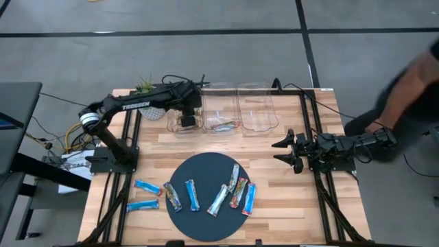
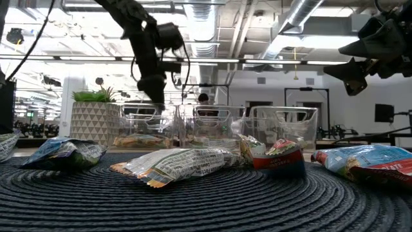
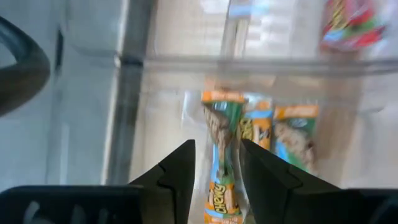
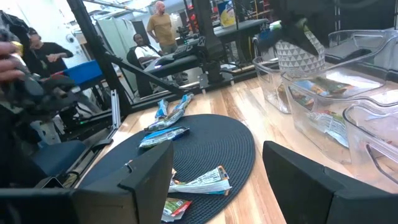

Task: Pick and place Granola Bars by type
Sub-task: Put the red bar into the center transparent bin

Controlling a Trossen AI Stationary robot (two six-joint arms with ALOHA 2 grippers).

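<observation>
In the high view, the left gripper (image 1: 186, 118) sits in the upper middle of the frame, reaching down into the leftmost of three clear bins (image 1: 184, 116) lined along the far edge of the wooden table (image 1: 288, 206). Its wrist view shows the two dark fingers (image 3: 177, 171) parted with a narrow gap, and a brown-orange-green bar (image 3: 222, 155) standing between them inside the bin; whether the fingers touch the wrapper cannot be told, so the hold itself is unclear. Two more multicoloured bars (image 3: 292, 140) lie just beside it on the bin floor. The middle bin (image 1: 221, 110) holds a silvery bar (image 1: 223, 126), and the right bin (image 1: 256, 108) shows no clear contents. The right gripper (image 1: 288, 151) hovers at the right middle of the high frame above the bare table, jaws spread wide and holding nothing. The remaining Granola Bars (image 1: 206, 195) lie in the lower middle of the frame: several on the dark round mat (image 1: 206, 171), including a bright blue bar (image 1: 193, 195) and a silvery one (image 1: 218, 200), and two blue bars (image 1: 145, 195) on the wood just left of the mat. A potted plant (image 1: 146, 89) stands at the upper left of the table, and a person's arm (image 1: 405, 82) shows at the right edge.
</observation>
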